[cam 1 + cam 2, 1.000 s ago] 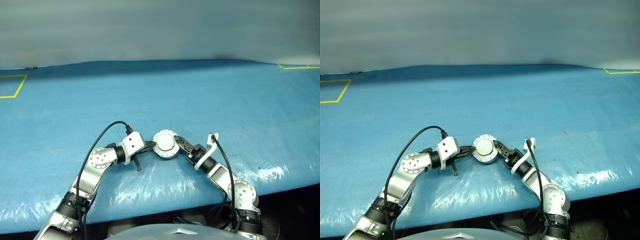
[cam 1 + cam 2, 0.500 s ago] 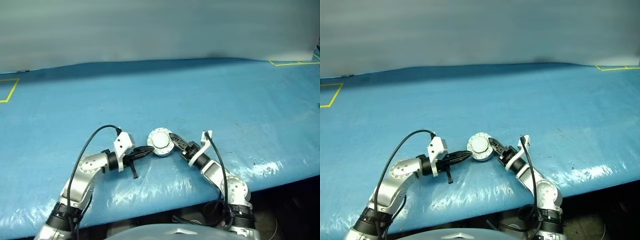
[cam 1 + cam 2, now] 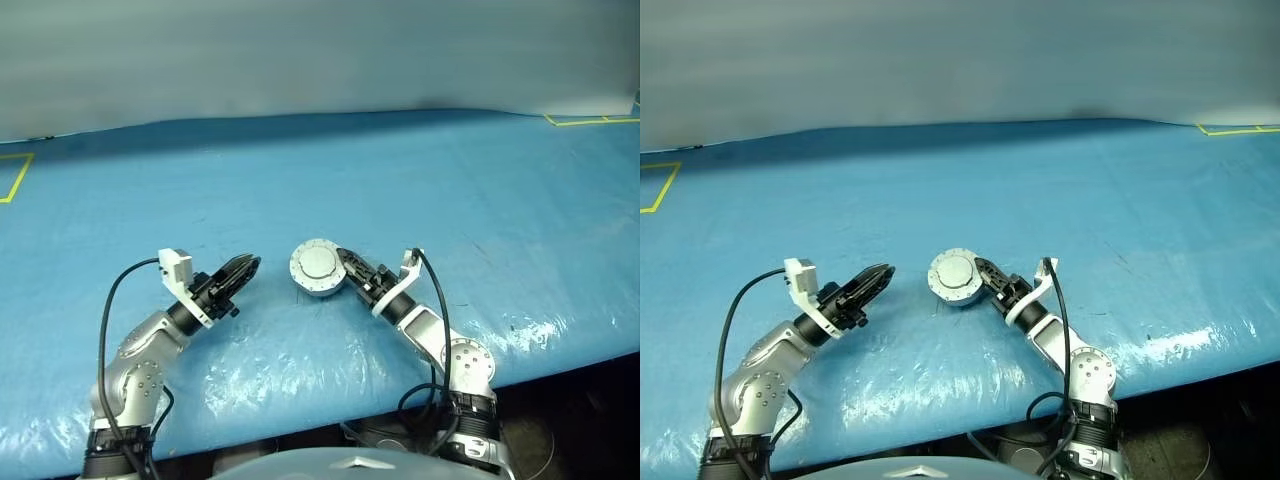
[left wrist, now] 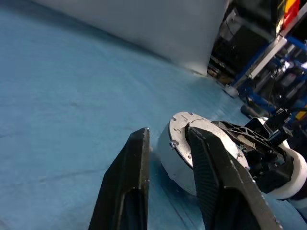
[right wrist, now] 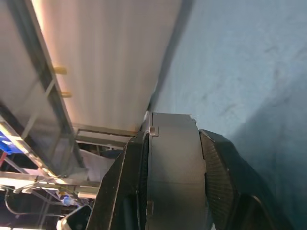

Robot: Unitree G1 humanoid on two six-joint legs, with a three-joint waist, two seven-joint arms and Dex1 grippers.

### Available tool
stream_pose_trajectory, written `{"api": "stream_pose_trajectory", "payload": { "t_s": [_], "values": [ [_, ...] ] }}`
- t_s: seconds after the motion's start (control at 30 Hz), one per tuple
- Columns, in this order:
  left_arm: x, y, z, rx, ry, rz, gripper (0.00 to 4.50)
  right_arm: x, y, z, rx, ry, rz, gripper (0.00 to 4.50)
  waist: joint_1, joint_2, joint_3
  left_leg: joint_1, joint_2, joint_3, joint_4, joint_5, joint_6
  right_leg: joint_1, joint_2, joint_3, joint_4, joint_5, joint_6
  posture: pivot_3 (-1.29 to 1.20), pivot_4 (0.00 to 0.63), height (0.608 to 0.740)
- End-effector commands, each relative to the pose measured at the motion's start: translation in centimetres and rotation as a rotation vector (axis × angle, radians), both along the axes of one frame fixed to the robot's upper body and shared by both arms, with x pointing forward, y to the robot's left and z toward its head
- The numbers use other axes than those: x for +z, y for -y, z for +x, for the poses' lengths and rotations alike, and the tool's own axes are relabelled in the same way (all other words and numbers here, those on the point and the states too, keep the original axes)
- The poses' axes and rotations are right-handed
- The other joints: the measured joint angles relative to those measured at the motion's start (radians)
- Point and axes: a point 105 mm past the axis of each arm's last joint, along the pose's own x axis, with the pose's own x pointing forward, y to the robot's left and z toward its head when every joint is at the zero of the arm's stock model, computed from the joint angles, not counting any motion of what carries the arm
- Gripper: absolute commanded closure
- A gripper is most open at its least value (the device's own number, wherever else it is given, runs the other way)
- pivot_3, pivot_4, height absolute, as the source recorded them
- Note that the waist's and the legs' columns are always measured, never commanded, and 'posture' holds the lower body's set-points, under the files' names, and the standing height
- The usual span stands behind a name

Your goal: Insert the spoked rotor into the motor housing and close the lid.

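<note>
left jaws (image 3: 246, 266) apart, left of motor housing (image 3: 315, 267)

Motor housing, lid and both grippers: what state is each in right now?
Motor housing: held off the blue table cover, lid side up.
Lid: closed on the housing, plain grey face up.
Right gripper: shut on the housing's sides.
Left gripper: open, empty, apart from the housing.

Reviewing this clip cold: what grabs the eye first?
The round silver motor housing with its plain grey lid on, clamped edgewise in the right gripper above the blue table. To its left, the left gripper hangs open and empty, apart from it.
</note>
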Motion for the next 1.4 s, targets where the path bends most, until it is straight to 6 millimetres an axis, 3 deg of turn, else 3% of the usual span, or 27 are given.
{"api": "stream_pose_trajectory", "payload": {
  "t_s": [0.03,0.13,0.2,0.37,0.5,0.97,1.07,1.17,1.2,1.4],
  "values": [
    [0.0,0.1,-0.8,0.004,-0.026,-0.086,1.59,4.1,-2.2,0.3,0.054,0.12,0.161,3.24,0.0,0.0,0.0,0.0,0.0,0.0,-0.001,0.0,0.0,0.0,0.0,0.0,0.0,0.0,0.0,0.0,0.15,0.74],
    [0.6,0.6,-1.4,-0.002,-0.024,-0.226,0.51,6.0,-3.1,-0.1,0.119,0.185,0.192,3.24,0.004,0.0,0.0,-0.001,-0.001,-0.001,-0.001,0.0,0.0,0.0,0.0,0.0,-0.001,0.0,0.001,0.0,0.15,0.74],
    [1.0,0.9,-1.7,-0.011,-0.014,-0.278,0.03,6.7,-3.6,-0.5,0.149,0.207,0.197,3.24,0.004,0.0,0.0,-0.002,-0.001,-0.001,-0.001,0.0,0.0,0.0,0.0,-0.001,-0.001,0.0,0.001,0.0,0.15,0.74],
    [1.8,1.9,-1.5,0.004,-0.023,-0.374,0.03,7.2,-4.4,-1.2,0.202,0.234,0.18,3.24,0.004,0.0,0.0,-0.002,-0.001,-0.002,0.0,0.0,0.0,0.0,0.0,-0.001,-0.002,0.0,0.001,0.0,0.15,0.74],
    [3.1,4.3,-2.1,-0.096,-0.007,-0.437,0.03,6.6,-4.7,-1.5,0.229,0.226,0.132,3.24,0.004,0.0,0.0,-0.002,-0.002,-0.001,0.0,0.0,0.0,0.0,0.0,0.0,-0.002,0.0,0.002,0.0,0.15,0.74],
    [1.8,7.4,0.8,-0.1,-0.101,-0.578,0.03,6.3,-4.7,-1.4,0.244,0.205,0.07,3.24,0.006,0.0,0.0,-0.003,-0.003,-0.002,0.001,0.0,0.0,0.001,0.001,0.0,-0.002,0.001,0.003,0.0,0.15,0.74],
    [1.3,7.2,1.3,-0.059,-0.109,-0.569,0.59,6.3,-4.5,-1.4,0.239,0.202,0.063,3.24,0.006,0.0,0.0,-0.003,-0.003,-0.002,0.001,0.0,0.0,0.0,0.001,0.0,-0.002,0.001,0.003,0.0,0.15,0.74],
    [1.0,7.3,1.3,-0.059,-0.121,-0.542,1.55,6.1,-4.4,-1.3,0.233,0.193,0.055,3.24,0.007,0.0,0.0,-0.003,-0.003,-0.002,0.001,0.0,0.0,0.0,0.001,0.0,-0.002,0.001,0.004,0.0,0.15,0.74],
    [0.6,7.2,1.6,-0.031,-0.139,-0.516,1.68,6.1,-4.4,-1.3,0.232,0.191,0.052,3.24,0.007,0.0,0.0,-0.003,-0.003,-0.002,0.001,0.0,0.0,0.0,0.001,0.0,-0.002,0.001,0.004,0.0,0.15,0.74],
    [1.8,7.2,0.6,-0.093,-0.075,-0.572,1.68,5.7,-4.7,-1.2,0.23,0.17,0.048,3.24,0.003,0.0,0.0,-0.003,-0.003,-0.002,0.001,0.0,0.0,0.0,0.001,0.0,-0.003,0.002,0.004,0.0,0.15,0.74]
  ]
}}
